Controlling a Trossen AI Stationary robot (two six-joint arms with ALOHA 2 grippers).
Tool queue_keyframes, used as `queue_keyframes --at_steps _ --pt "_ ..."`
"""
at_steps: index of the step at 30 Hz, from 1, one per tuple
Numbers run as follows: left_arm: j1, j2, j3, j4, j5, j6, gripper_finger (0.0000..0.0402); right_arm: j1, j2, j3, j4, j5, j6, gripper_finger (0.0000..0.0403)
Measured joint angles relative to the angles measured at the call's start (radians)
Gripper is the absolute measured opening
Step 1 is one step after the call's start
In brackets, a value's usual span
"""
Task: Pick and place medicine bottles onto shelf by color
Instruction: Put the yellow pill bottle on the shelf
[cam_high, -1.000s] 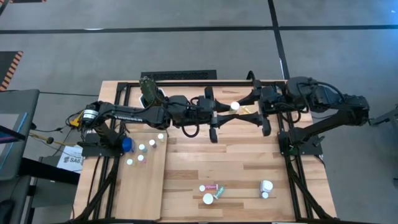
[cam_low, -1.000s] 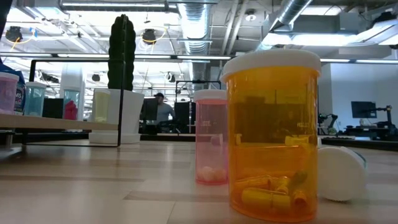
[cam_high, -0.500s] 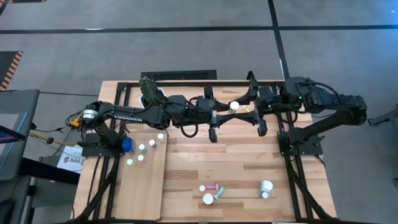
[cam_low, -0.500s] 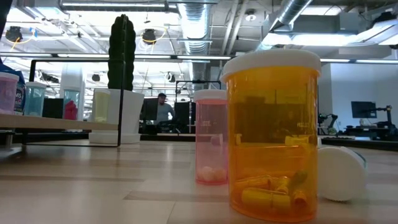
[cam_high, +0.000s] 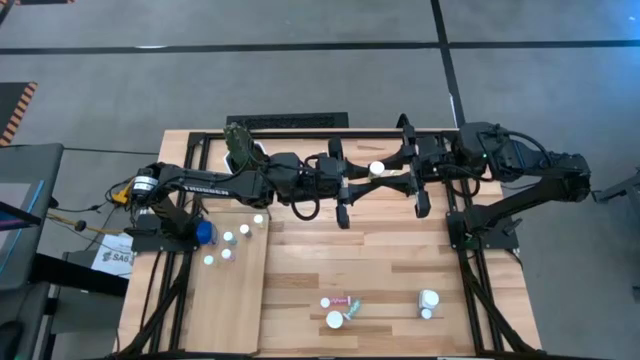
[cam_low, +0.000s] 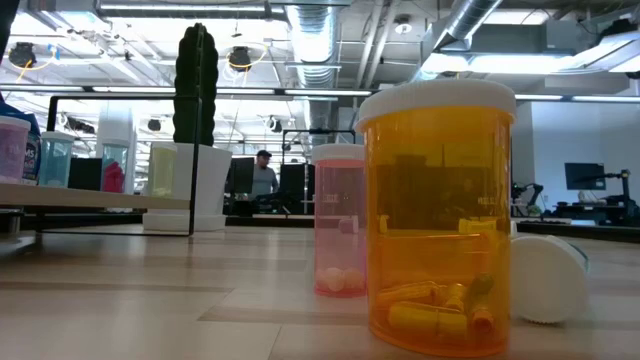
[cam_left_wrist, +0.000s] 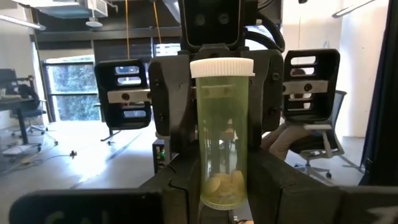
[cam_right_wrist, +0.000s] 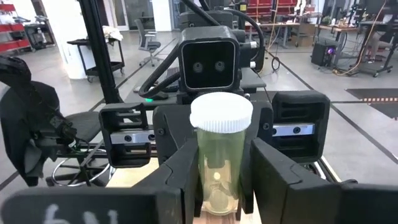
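Note:
A pale green bottle (cam_high: 377, 169) with a white cap stands upright in the air over the far middle of the table. My left gripper (cam_left_wrist: 225, 186) comes at it from the table's left and my right gripper (cam_right_wrist: 222, 180) from the right, and both are shut on it. The pale shelf (cam_high: 225, 300) lies at the front left with several bottles (cam_high: 245, 230) standing on it. More bottles (cam_high: 340, 308) lie or stand on the tabletop near the front edge. In the low view an amber bottle (cam_low: 440, 215) and a pink bottle (cam_low: 340, 220) stand close by. My left gripper pinches the bottle's lower body (cam_left_wrist: 214, 177) between its two fingers, which lie level and come from the table's left. The bottle stands upright, cap up, clear of the table. My right gripper pinches the bottle's body below the cap (cam_right_wrist: 208, 168) between its two fingers, level, from the table's right, facing the left gripper. The bottle stays upright between both grippers.
A white pot with a tall cactus (cam_low: 195, 185) stands at the far side in the low view. Two white-capped bottles (cam_high: 428, 300) sit at the front right. A blue object (cam_high: 204, 233) is at the shelf's far left corner. A black frame (cam_high: 300, 135) rims the table.
My right gripper's fingers have closed in from wide open onto the bottle that my left gripper holds. The bottle has stayed upright in place.

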Motion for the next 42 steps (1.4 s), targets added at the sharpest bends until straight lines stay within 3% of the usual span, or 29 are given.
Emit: queue_keyframes --at_steps 13,24,35,42 --pt "0.0 0.001 -0.001 0.0 0.002 -0.036 0.0098 0.0 0.002 0.0 0.0 -0.003 -0.011 0.0093" --pt "0.002 0.004 -0.001 -0.048 -0.049 -0.11 0.0099 -0.012 -0.041 -0.003 -0.078 -0.001 -0.01 0.0089" --pt "0.009 0.003 0.0 -0.222 -0.045 -0.183 0.0102 -0.037 -0.096 -0.003 -0.313 -0.002 0.092 0.0088" --pt "0.009 0.003 0.0 -0.315 -0.003 -0.184 0.0168 -0.034 -0.08 -0.002 -0.546 -0.002 0.207 0.0088"
